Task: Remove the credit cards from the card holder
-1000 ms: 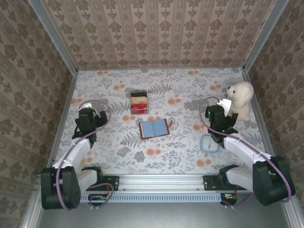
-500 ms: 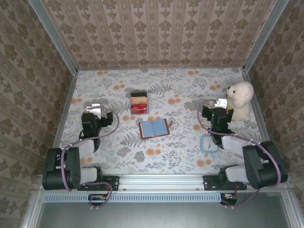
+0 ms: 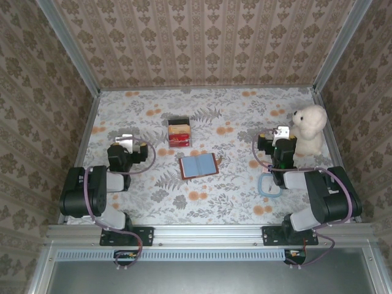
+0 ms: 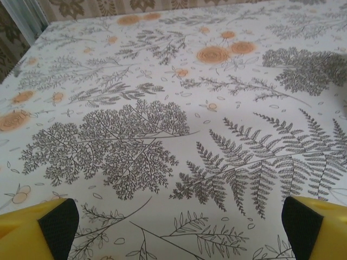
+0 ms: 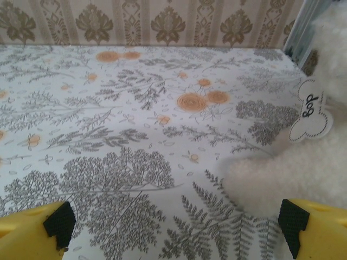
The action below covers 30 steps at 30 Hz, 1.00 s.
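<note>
- Left gripper (image 4: 179, 230): jaws wide apart, nothing between them. The black pads (image 4: 57, 219) on yellow fingers sit at the bottom corners of my wrist view. The floral tablecloth (image 4: 162, 108) is below and ahead of it.
- Right gripper (image 5: 176, 222): also wide apart and empty, low over the same cloth.
- Card holder (image 3: 198, 165): lies open and flat on the table, bluish-grey inner face up, with a brown edge visible along its sides. It's between the two grippers, right of the left one and left of the right one. It's well apart from both and a bit nearer the arm bases than either.
- I can't tell from the top view whether any cards are in it; too small.
- Black box (image 3: 179, 133) with red and yellow contents: ahead and to the right of the left gripper, just past the card holder and not touching it.
- White plush dog (image 5: 303, 168): just beside the right gripper, front-right, with a paper tag (image 5: 310, 111) reading "dog".
- Light-blue ring-shaped thing (image 3: 269, 185): on the table behind the right gripper, close against the right arm.
</note>
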{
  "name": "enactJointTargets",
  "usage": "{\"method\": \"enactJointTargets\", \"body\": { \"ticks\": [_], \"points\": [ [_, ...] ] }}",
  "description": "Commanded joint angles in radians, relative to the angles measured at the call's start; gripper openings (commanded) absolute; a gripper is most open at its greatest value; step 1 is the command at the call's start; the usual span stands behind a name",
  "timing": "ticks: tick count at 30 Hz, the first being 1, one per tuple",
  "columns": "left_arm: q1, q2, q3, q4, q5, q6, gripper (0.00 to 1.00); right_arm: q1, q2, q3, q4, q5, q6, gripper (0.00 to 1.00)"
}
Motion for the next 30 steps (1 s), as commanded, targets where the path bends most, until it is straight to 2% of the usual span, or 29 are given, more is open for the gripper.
{"method": "enactJointTargets", "body": {
  "ticks": [1, 5, 30],
  "points": [
    [0.006, -0.002, 0.042, 0.031, 0.006, 0.006, 1.00, -0.010, 0.043, -0.005, 0.075, -0.050, 0.004, 1.00],
    [-0.006, 0.000, 0.106, -0.095, -0.062, -0.001, 1.00, -0.016, 0.041, 0.026, 0.005, -0.015, 0.032, 1.00],
    [-0.015, 0.002, 0.109, -0.092, -0.065, 0.009, 1.00, -0.033, 0.039, 0.027, 0.000, -0.010, 0.055, 1.00]
  ]
}}
